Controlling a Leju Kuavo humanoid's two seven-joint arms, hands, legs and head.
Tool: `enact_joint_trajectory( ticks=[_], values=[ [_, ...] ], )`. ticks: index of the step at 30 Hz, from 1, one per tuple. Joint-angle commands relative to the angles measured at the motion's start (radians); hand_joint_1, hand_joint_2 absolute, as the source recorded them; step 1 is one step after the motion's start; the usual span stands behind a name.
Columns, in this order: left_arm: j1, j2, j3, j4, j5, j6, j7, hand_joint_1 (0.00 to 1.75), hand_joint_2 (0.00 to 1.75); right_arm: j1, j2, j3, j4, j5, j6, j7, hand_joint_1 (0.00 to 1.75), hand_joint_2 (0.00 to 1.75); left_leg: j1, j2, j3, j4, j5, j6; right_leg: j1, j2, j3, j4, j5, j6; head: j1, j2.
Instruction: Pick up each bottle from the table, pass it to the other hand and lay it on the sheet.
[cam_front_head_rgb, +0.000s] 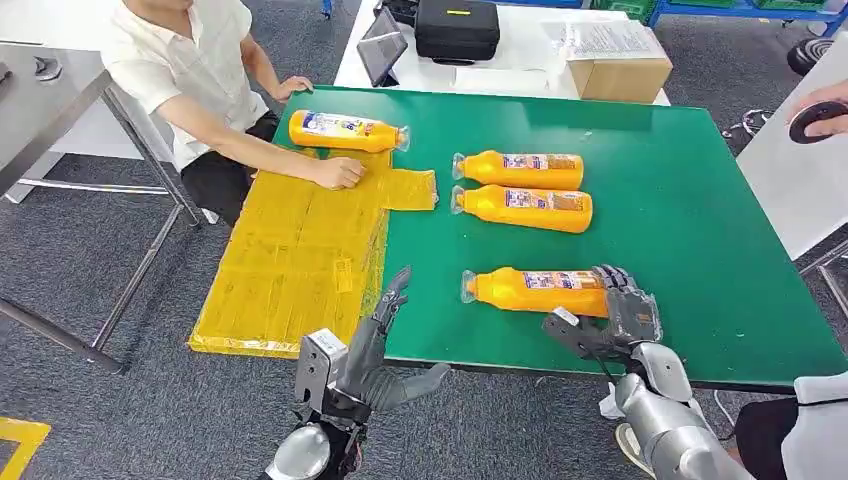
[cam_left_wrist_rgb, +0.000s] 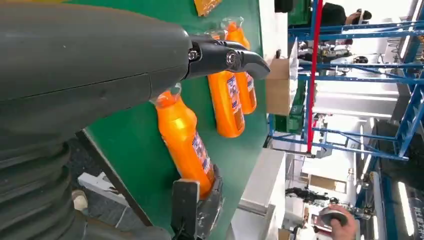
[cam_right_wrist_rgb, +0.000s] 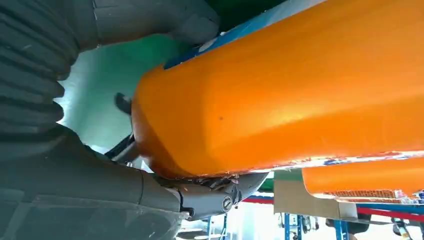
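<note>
Green table (cam_front_head_rgb: 700, 250): bottle (cam_front_head_rgb: 530, 291) in right robot hand (cam_front_head_rgb: 612, 312) (base end).

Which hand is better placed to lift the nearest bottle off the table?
The right hand: its fingers already wrap the base of the nearest bottle lying on the green table. The left hand hovers open at the table's near edge, beside the yellow sheet, ready to receive.

One bottle (cam_front_head_rgb: 345, 131) lies on the sheet (cam_front_head_rgb: 290, 255), three bottles (cam_front_head_rgb: 525, 190) on the table (cam_front_head_rgb: 690, 210).
</note>
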Motion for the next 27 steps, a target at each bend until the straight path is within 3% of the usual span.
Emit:
enact_joint_trajectory(
  ticks=[1, 6, 8, 11, 12, 18, 25, 27],
  values=[
    [-0.030, 0.016, -0.006, 0.051, 0.005, 0.000, -0.009, 0.00, 1.75, 0.056, 0.016, 0.030, 0.081, -0.033, -0.004, -0.049, 1.75, 1.75, 0.002, -0.003, 0.001, -0.002, 0.001, -0.002, 0.002, -0.003, 0.003, -0.002, 0.000, -0.002, 0.000, 0.000],
    [-0.029, -0.011, 0.096, 0.096, 0.094, 0.053, -0.034, 0.00, 1.75, 0.073, 0.067, -0.026, 0.024, -0.194, -0.133, -0.199, 1.75, 1.75, 0.002, -0.002, 0.002, -0.003, 0.001, -0.003, 0.002, -0.002, 0.003, -0.003, 0.000, -0.003, 0.000, 0.000],
    [-0.019, -0.008, 0.131, 0.124, 0.134, 0.067, -0.051, 0.00, 1.75, 0.086, 0.100, -0.064, -0.039, -0.312, -0.133, -0.281, 1.75, 1.75, 0.001, 0.000, 0.000, -0.001, 0.000, -0.002, 0.001, 0.001, 0.002, -0.001, 0.000, -0.002, 0.000, 0.000],
    [-0.010, -0.001, 0.136, 0.128, 0.139, 0.064, -0.058, 0.00, 1.75, 0.086, 0.108, -0.059, -0.046, -0.307, -0.133, -0.269, 1.75, 1.75, 0.001, 0.002, -0.001, -0.001, 0.000, -0.002, 0.001, 0.002, 0.000, 0.000, 0.000, -0.002, 0.000, 0.000],
    [-0.007, -0.002, 0.140, 0.129, 0.147, 0.059, -0.065, 0.00, 1.75, 0.089, 0.117, -0.072, -0.062, -0.369, -0.133, -0.308, 1.75, 1.75, 0.001, 0.002, 0.000, -0.002, -0.001, -0.003, 0.001, 0.002, 0.001, -0.001, 0.000, -0.003, 0.000, 0.000],
    [0.056, -0.001, 0.200, 0.083, 0.295, 0.011, -0.041, 0.00, 1.75, 0.127, 0.125, 0.039, -0.224, -0.651, -0.120, -0.314, 1.75, 1.75, 0.001, 0.003, -0.005, -0.001, -0.001, -0.002, 0.001, 0.003, -0.004, 0.001, 0.000, -0.002, 0.000, 0.000],
    [0.057, 0.002, 0.194, 0.078, 0.298, 0.009, -0.040, 0.00, 1.75, 0.125, 0.121, 0.051, -0.220, -0.663, -0.125, -0.314, 1.75, 1.75, 0.000, 0.000, -0.013, -0.001, 0.000, -0.001, 0.000, 0.001, -0.010, 0.001, 0.000, -0.001, 0.000, 0.000],
    [0.068, -0.001, 0.206, 0.065, 0.343, 0.000, -0.039, 0.00, 1.75, 0.143, 0.129, 0.065, -0.294, -0.770, -0.116, -0.314, 1.75, 1.75, 0.000, 0.000, -0.011, -0.001, -0.001, -0.002, 0.000, 0.001, -0.009, 0.001, -0.001, -0.002, 0.000, 0.000]
  ],
)
